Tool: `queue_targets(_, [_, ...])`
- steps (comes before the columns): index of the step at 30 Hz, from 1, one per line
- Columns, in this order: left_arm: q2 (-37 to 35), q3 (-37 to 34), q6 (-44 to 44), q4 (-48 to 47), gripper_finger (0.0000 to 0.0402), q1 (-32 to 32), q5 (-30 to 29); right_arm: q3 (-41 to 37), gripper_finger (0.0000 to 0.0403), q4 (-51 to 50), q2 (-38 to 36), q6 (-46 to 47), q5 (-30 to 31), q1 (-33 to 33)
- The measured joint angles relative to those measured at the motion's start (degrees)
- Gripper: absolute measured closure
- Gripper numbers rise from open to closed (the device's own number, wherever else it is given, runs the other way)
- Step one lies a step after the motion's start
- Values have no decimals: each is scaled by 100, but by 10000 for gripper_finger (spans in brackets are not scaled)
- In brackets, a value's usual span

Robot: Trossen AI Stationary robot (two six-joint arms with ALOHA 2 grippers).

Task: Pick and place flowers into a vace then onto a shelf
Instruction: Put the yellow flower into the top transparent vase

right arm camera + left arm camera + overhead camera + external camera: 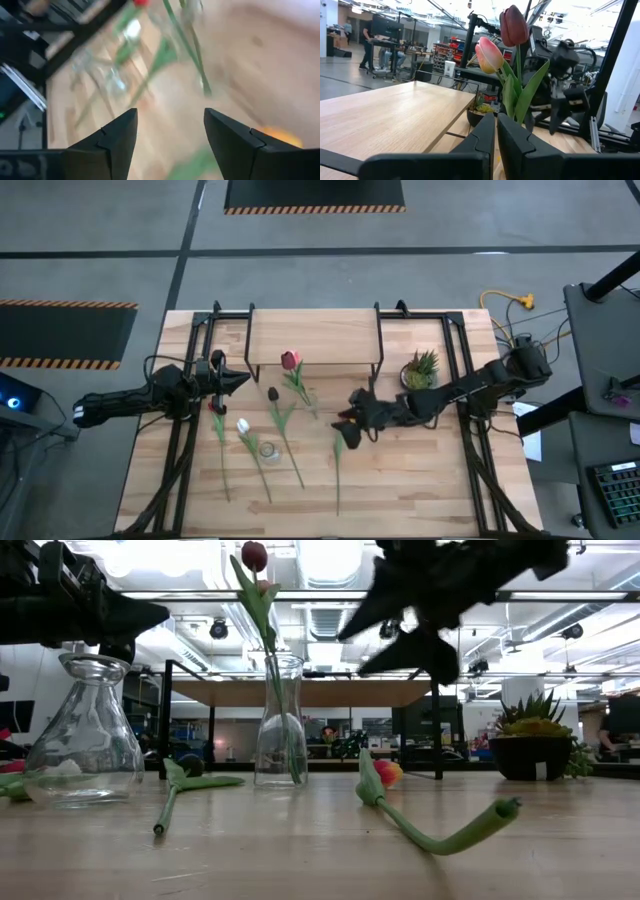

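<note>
My right jaws (345, 430) hang spread and empty over the counter (420, 480); my left jaws (495, 142) are closed.

From above, loose flowers (262, 442) lie flat before the shelf (315, 338). The low camera shows two glass vases, one (280, 720) holding stems, and an orange flower (388, 772) lying under my right jaws.

My two arms are matte black, jointed links with dark cabling along them, each ending in my left gripper (495, 145) and right gripper (170, 137): paired blocky, angular black fingers with flat inner faces.
</note>
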Motion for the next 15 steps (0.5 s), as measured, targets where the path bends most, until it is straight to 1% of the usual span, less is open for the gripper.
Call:
queue_targets(2, [0, 0, 2, 1, 398, -2, 1, 0, 183, -300, 0, 226, 76, 96])
queue_targets(4, [0, 0, 2, 1, 398, -2, 0, 0, 183, -557, 0, 497, 312, 198])
queue_targets(8, [2, 0, 0, 0, 398, -2, 0, 0, 183, -724, 53, 863, 680, 387])
queue_targets(15, [2, 0, 2, 2, 398, -2, 1, 0, 183, -672, 526, 1389, 692, 649])
